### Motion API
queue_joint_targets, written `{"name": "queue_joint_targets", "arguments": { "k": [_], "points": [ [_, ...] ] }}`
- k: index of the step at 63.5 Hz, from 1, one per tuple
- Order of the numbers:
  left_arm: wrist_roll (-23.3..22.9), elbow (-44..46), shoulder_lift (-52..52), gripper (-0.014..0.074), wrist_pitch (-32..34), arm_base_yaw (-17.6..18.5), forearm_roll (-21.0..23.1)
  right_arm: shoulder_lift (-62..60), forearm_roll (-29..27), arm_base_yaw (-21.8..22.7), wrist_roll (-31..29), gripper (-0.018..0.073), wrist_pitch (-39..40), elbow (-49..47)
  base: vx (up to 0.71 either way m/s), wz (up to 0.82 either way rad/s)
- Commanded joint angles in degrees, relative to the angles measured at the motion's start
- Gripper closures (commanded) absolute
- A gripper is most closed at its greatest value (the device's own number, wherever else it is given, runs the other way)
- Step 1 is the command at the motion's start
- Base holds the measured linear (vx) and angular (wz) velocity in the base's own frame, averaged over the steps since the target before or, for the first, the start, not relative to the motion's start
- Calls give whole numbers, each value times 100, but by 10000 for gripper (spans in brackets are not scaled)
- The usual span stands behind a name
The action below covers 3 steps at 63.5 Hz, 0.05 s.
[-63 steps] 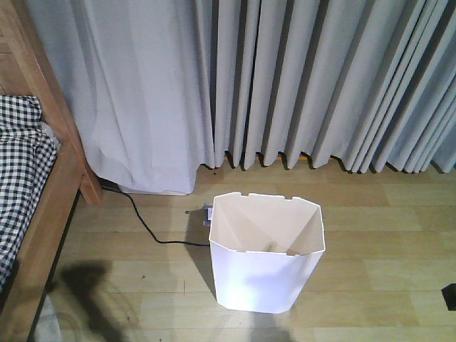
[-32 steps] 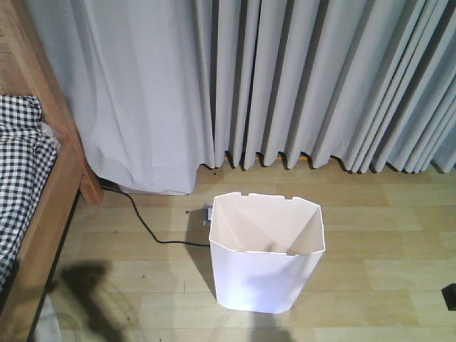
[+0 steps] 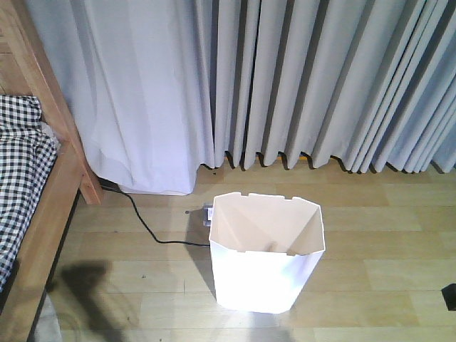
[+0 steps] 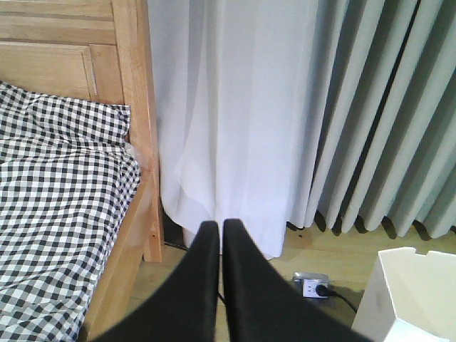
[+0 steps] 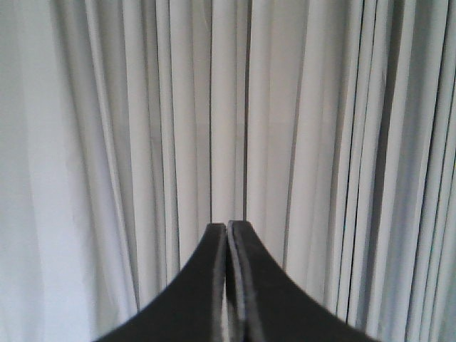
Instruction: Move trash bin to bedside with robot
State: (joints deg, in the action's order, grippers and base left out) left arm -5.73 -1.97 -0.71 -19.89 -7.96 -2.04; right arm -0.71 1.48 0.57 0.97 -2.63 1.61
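Note:
The trash bin (image 3: 267,274) is white with a faceted rim and a cream inside, and it stands upright on the wooden floor before the curtains. Its corner shows in the left wrist view (image 4: 417,296). The bedside is at the left: a light wooden bed frame (image 3: 46,114) with checked bedding (image 3: 21,164), also seen as the frame (image 4: 135,107) and bedding (image 4: 64,206). My left gripper (image 4: 221,226) is shut on nothing and hangs between bed and bin, well apart from both. My right gripper (image 5: 228,226) is shut and empty, facing the curtains. Neither arm shows in the front view.
A black cable (image 3: 142,222) runs across the floor from the bed post to a power strip (image 3: 207,214) just behind the bin's left side, and the power strip (image 4: 312,286) also shows from the wrist. Grey curtains (image 3: 299,85) close off the back. A dark object (image 3: 450,296) sits at the right edge.

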Motion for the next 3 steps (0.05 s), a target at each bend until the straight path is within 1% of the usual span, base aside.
{"name": "queue_joint_targets", "arguments": {
  "k": [1,3],
  "points": [
    [-25,-19,-81,603,376,17,13,-62,28,-4,-42,568,408,38,0,0],
    [-25,-19,-81,603,376,17,13,-62,28,-4,-42,568,408,38,0,0]
  ]
}}
